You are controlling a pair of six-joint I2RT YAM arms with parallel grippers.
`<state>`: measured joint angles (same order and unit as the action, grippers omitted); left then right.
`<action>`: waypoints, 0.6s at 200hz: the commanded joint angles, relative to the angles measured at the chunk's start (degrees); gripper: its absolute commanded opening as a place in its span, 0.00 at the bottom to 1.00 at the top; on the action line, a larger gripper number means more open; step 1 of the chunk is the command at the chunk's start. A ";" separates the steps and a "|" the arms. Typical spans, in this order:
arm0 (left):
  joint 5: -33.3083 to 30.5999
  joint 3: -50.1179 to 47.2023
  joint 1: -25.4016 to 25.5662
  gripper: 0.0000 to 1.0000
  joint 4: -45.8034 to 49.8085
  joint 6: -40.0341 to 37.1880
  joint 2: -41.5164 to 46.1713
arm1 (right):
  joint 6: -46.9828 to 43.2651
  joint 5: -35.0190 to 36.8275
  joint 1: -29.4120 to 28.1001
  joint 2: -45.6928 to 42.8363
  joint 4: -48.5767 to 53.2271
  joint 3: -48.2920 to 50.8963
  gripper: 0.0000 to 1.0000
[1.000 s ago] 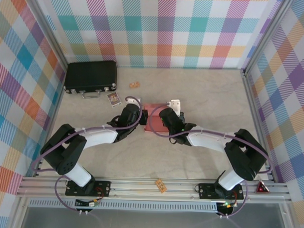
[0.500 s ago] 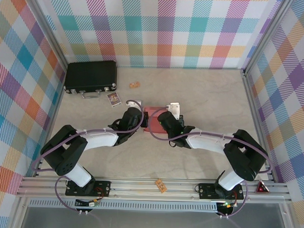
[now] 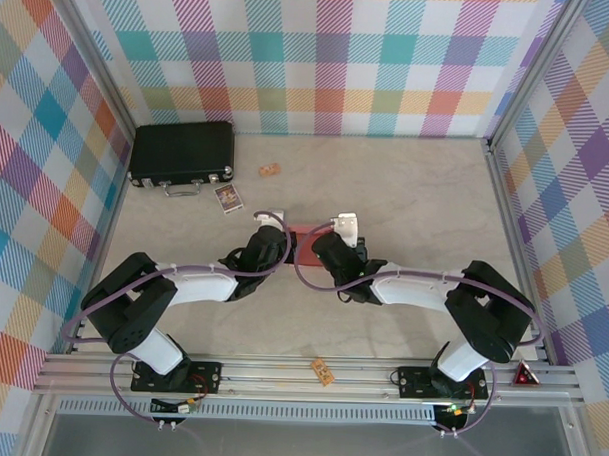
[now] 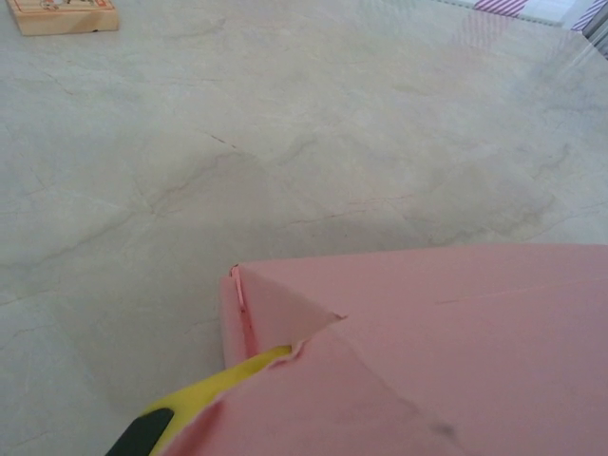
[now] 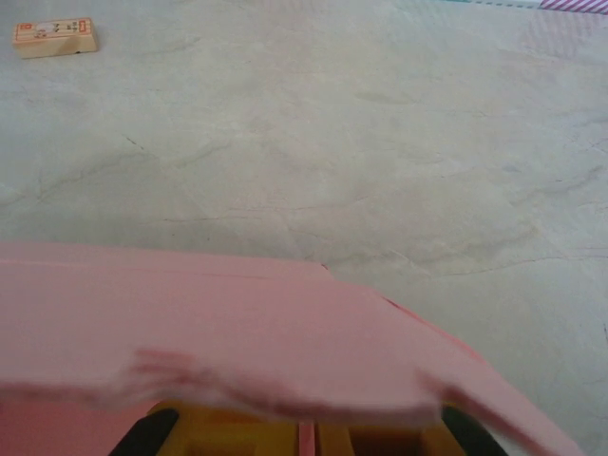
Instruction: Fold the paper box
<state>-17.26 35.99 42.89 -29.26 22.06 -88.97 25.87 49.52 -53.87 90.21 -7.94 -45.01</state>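
The paper box (image 3: 302,231) is salmon-pink card lying mid-table, mostly covered by the two wrists that meet over it. My left gripper (image 3: 286,249) reaches in from the left. Its wrist view shows a folded corner of the paper box (image 4: 456,332) with one yellow finger (image 4: 223,385) tucked under a pink flap; the other finger is hidden. My right gripper (image 3: 320,253) comes from the right. In its wrist view the paper box (image 5: 190,313) spans the lower half, and my right gripper (image 5: 306,439) is slightly open with a thin pink strip between its yellow fingers.
A black hard case (image 3: 182,154) lies at the back left, with a small printed card (image 3: 228,197) beside it. One small wooden block (image 3: 270,170) sits behind the box, another (image 3: 323,370) on the front rail. Checked walls close in three sides.
Both wrists have moved slightly toward the front over the paper box. Less of the pink card shows from above now.
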 commanded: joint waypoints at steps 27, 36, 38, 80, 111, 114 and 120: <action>1.74 -1.95 2.22 0.11 -2.76 0.48 0.57 | 2.33 -0.56 -2.15 0.05 -1.59 1.13 0.12; 1.70 -2.14 2.29 0.11 -2.77 0.55 0.65 | 2.99 -0.45 -2.31 0.00 -1.14 1.30 0.12; 1.63 -2.15 2.31 0.11 -2.77 0.66 0.64 | 3.05 -0.47 -2.36 -0.01 -1.03 1.37 0.12; 1.35 -2.87 2.93 0.12 -2.49 0.78 0.64 | 5.01 0.01 -3.41 -0.21 0.79 2.56 0.13; 1.30 -3.71 3.43 0.12 -2.29 0.88 0.81 | 6.88 0.60 -3.99 -0.56 2.82 3.47 0.14; 1.28 -3.77 3.52 0.12 -2.30 0.92 0.86 | 7.01 0.63 -4.00 -0.63 2.85 3.58 0.14; 1.26 -3.95 3.61 0.12 -2.25 0.95 0.90 | 7.31 0.61 -4.14 -0.73 3.04 3.73 0.14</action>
<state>-17.65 33.21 44.77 -30.28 22.39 -88.97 30.63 50.39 -56.82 90.21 -5.48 -42.41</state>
